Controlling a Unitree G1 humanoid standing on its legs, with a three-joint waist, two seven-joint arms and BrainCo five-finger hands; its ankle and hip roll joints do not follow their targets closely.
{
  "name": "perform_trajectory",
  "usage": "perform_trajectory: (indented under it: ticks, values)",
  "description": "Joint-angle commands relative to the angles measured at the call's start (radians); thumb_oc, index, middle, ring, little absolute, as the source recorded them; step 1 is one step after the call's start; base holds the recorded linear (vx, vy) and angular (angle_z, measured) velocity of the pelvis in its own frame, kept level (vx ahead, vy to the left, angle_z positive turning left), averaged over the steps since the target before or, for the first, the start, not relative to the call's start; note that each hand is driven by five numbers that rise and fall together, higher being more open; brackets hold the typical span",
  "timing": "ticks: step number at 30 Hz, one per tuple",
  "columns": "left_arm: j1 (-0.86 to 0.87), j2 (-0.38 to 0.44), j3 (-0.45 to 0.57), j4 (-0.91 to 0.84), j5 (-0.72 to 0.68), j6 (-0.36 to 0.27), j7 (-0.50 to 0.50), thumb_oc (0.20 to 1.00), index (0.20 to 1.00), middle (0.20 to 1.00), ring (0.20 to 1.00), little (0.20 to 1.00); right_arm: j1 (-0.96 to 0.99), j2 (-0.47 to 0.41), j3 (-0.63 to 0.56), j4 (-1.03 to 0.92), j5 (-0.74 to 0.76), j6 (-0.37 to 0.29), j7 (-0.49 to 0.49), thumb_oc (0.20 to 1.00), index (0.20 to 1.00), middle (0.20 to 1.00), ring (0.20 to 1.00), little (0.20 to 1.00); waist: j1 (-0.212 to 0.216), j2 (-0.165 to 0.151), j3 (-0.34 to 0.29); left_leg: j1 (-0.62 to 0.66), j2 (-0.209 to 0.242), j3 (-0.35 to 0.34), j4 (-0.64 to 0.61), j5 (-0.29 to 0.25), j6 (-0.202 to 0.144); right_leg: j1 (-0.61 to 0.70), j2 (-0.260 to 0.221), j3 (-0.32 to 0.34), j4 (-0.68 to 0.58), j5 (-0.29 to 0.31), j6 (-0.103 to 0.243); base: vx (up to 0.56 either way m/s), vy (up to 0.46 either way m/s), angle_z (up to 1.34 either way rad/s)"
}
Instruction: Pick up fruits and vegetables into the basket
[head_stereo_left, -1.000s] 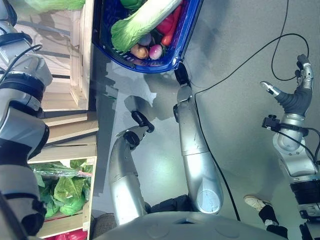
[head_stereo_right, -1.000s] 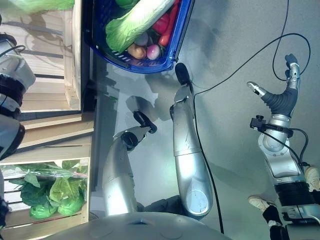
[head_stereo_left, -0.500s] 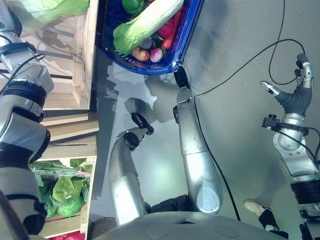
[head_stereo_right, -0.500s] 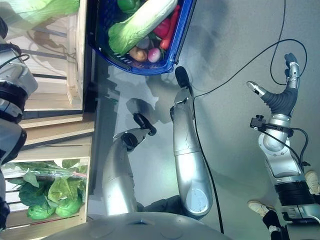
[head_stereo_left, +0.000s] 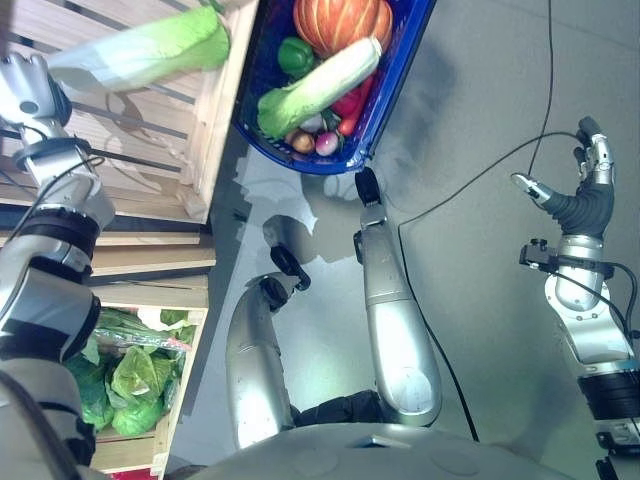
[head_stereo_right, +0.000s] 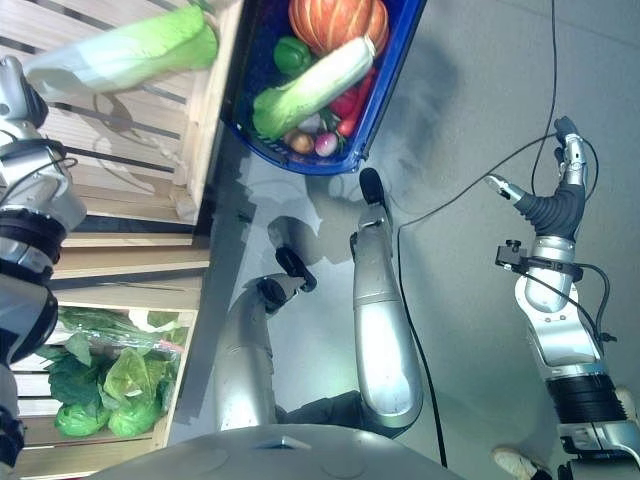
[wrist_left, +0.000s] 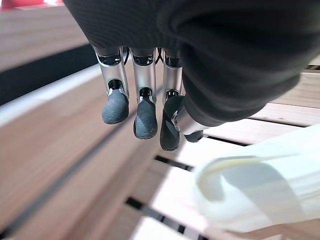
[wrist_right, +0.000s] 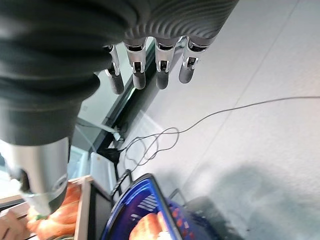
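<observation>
Landmark: blue basket on the grey floor, just beside the wooden crate.
Basket contents: orange pumpkin, green pepper, a long napa cabbage lying across the load, red peppers and small round vegetables under it.
Second napa cabbage: on the crate slats beside the basket, outside it.
Left hand: over the crate slats, close to the white stem end of that cabbage; fingers nearly closed, grasping nothing.
Right hand: well apart from the basket, over bare floor; fingers extended, empty.
Lower crate: leafy greens, farther from the basket.
</observation>
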Motion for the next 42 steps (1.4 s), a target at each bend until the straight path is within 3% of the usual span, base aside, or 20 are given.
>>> perform_trajectory:
  ticks: [1,10,13,14,15,16,17,18,19,31,34,42]
  values:
    - [0.060,0.124,0.074,-0.001,0.032,-0.021,0.057,0.200,0.200,0.200,0.200,0.200,0.038,0.008,-0.079,-0.066,0.028,-0.041,0.022,1.000,1.000,1.000,1.000,1.000,0.022,-0.068,-0.029,0.010,-0.014,-0.002,-0.084,0.010,-0.016,0.103,-0.053,-0.008,-0.076,-0.044,0.021,-0.01,-0.065,0.07]
    - [0.095,0.111,0.088,-0.027,0.064,-0.074,0.092,0.200,0.200,0.200,0.200,0.200,0.043,0.004,-0.080,-0.045,0.046,-0.067,0.042,1.000,1.000,1.000,1.000,1.000,0.028,-0.073,-0.029,0.061,-0.017,-0.003,-0.135,0.042,-0.021,0.162,-0.046,-0.036,-0.090,-0.070,0.019,-0.01,-0.050,0.06]
    - [0.093,0.105,0.079,-0.033,0.074,-0.097,0.118,0.200,0.200,0.200,0.200,0.200,0.036,-0.003,-0.075,-0.043,0.050,-0.071,0.037,1.000,1.000,1.000,1.000,1.000,0.025,-0.079,-0.029,0.059,-0.022,0.008,-0.162,0.085,-0.015,0.159,-0.048,-0.044,-0.106,-0.048,0.011,-0.06,-0.054,0.02]
    - [0.096,0.105,0.077,-0.033,0.074,-0.097,0.118,0.200,0.200,0.200,0.200,0.200,0.038,-0.002,-0.072,-0.042,0.050,-0.070,0.037,1.000,1.000,1.000,1.000,1.000,0.029,-0.075,-0.029,0.075,-0.021,-0.003,-0.158,0.058,-0.022,0.175,-0.043,-0.042,-0.098,-0.074,0.017,0.00,-0.045,0.02]
    - [0.097,0.104,0.080,-0.039,0.076,-0.100,0.135,0.200,0.200,0.200,0.200,0.200,0.038,-0.003,-0.073,-0.043,0.049,-0.074,0.035,1.000,1.000,1.000,1.000,1.000,0.025,-0.080,-0.029,0.061,-0.020,0.010,-0.164,0.087,-0.015,0.161,-0.047,-0.046,-0.106,-0.050,0.010,0.08,-0.024,0.00]
    - [0.100,0.100,0.079,-0.040,0.070,-0.108,0.164,0.200,0.200,0.200,0.200,0.200,0.040,-0.002,-0.065,-0.036,0.053,-0.078,0.033,1.000,1.000,1.000,1.000,1.000,0.028,-0.077,-0.029,0.078,-0.015,-0.001,-0.159,0.059,-0.023,0.179,-0.039,-0.047,-0.096,-0.082,0.017,0.00,-0.053,-0.01]
    - [0.096,0.099,0.079,-0.038,0.066,-0.119,0.181,0.244,0.244,0.244,0.244,0.244,0.039,-0.002,-0.063,-0.032,0.053,-0.081,0.032,1.000,1.000,1.000,1.000,1.000,0.028,-0.078,-0.029,0.079,-0.015,-0.001,-0.161,0.060,-0.023,0.180,-0.037,-0.048,-0.097,-0.083,0.016,0.08,-0.027,-0.02]
    - [0.091,0.098,0.079,-0.037,0.066,-0.128,0.190,0.564,0.564,0.564,0.564,0.564,0.037,-0.002,-0.061,-0.029,0.053,-0.083,0.032,1.000,1.000,1.000,1.000,1.000,0.027,-0.078,-0.029,0.079,-0.014,0.000,-0.162,0.061,-0.023,0.181,-0.036,-0.049,-0.097,-0.085,0.016,0.00,-0.030,0.00]
    - [0.073,0.096,0.070,-0.032,0.060,-0.149,0.201,1.000,1.000,1.000,1.000,1.000,0.031,-0.005,-0.054,-0.022,0.056,-0.084,0.032,1.000,1.000,1.000,1.000,1.000,0.024,-0.077,-0.029,0.077,-0.013,0.000,-0.160,0.062,-0.024,0.177,-0.033,-0.048,-0.092,-0.089,0.015,0.00,0.000,0.00]
    - [-0.084,0.058,-0.078,0.017,0.124,-0.222,0.151,1.000,1.000,1.000,1.000,1.000,-0.010,-0.023,0.001,0.024,0.066,-0.104,0.037,1.000,1.000,1.000,1.000,1.000,-0.006,-0.077,-0.029,0.048,-0.001,0.022,-0.151,0.065,-0.027,0.134,-0.022,-0.038,-0.075,-0.093,0.012,0.00,-0.003,-0.04]
    - [-0.149,0.020,-0.142,0.055,0.096,-0.221,0.113,1.000,1.000,1.000,1.000,1.000,-0.033,-0.027,0.031,0.041,0.060,-0.112,0.021,1.000,1.000,1.000,1.000,1.000,-0.019,-0.078,-0.029,0.017,0.007,0.035,-0.142,0.064,-0.030,0.097,-0.019,-0.030,-0.072,-0.090,0.015,0.00,0.003,-0.06]
    - [-0.202,-0.033,-0.192,0.120,-0.005,-0.204,0.068,1.000,1.000,1.000,1.000,1.000,-0.064,-0.030,0.065,0.065,0.052,-0.118,-0.008,1.000,1.000,1.000,1.000,1.000,-0.031,-0.084,-0.029,-0.043,0.016,0.049,-0.129,0.062,-0.034,0.029,-0.012,-0.013,-0.072,-0.080,0.017,0.00,0.010,-0.06]
